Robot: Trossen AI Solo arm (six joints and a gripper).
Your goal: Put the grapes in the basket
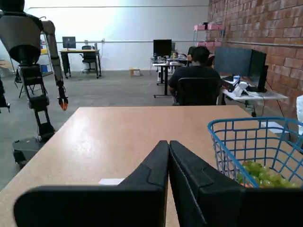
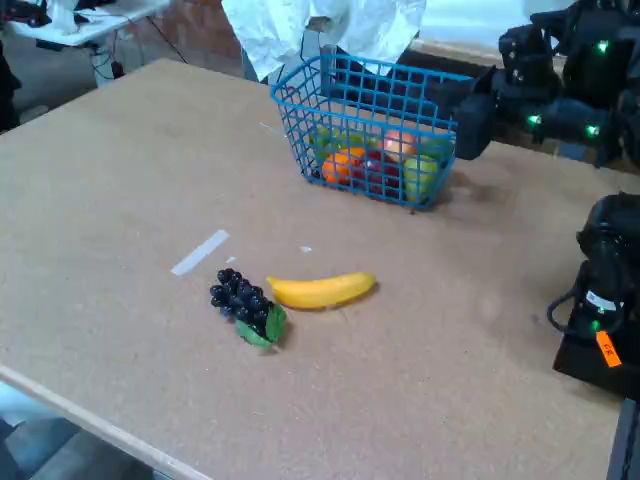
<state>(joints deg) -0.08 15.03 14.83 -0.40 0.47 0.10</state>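
In the fixed view the dark purple grapes (image 2: 243,305) lie on the tan table, their green leaf pointing toward the front edge. The blue wire basket (image 2: 372,88) stands further back and holds several pieces of toy fruit. My gripper (image 2: 468,126) hovers just off the basket's right end, far from the grapes. The wrist view shows the gripper (image 1: 169,142) shut, its two black fingers pressed together with nothing between them. There the basket (image 1: 222,142) sits to the lower right, green fruit inside. The grapes are out of the wrist view.
A yellow banana (image 2: 321,290) lies right beside the grapes. A strip of white tape (image 2: 200,252) is on the table to their left. The arm's base (image 2: 605,310) stands at the right edge. A white bag (image 2: 320,25) hangs behind the basket. Beyond the table, a person (image 1: 196,78) sits at a desk.
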